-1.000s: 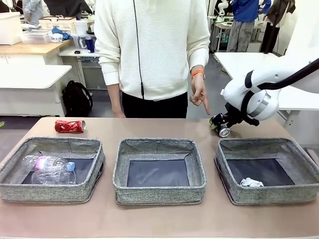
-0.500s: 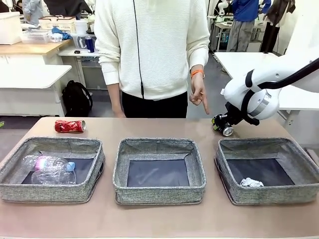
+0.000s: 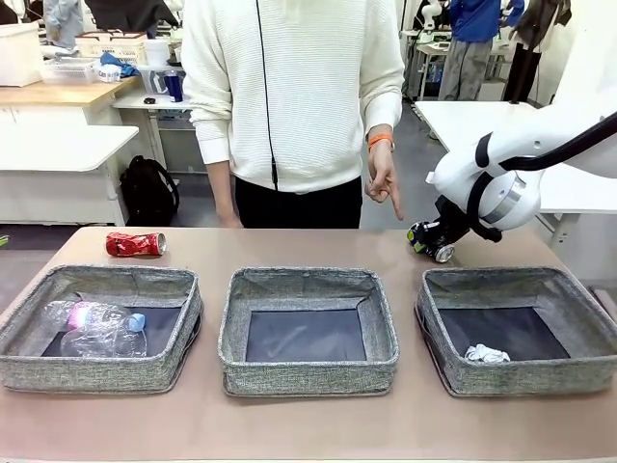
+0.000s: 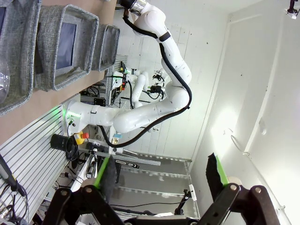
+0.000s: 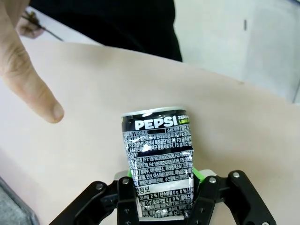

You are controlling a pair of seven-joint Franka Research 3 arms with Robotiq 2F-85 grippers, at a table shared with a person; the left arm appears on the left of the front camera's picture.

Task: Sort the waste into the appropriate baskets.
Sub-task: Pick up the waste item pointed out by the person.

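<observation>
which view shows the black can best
Right wrist view: the black can sits mid-picture, dented, label readable, gripped in the right tool. The front view shows it small at that tool, beyond the right basket. In the left wrist view it is too far off to tell.

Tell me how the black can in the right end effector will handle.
The black can looks dented at its middle, so it is probably thin-walled and may crumple further if squeezed hard. Its glossy skin might slip in the right end effector. Round, it would likely roll if laid down.

A black backpack (image 3: 149,190) sits beside a white desk (image 3: 58,147).
</observation>
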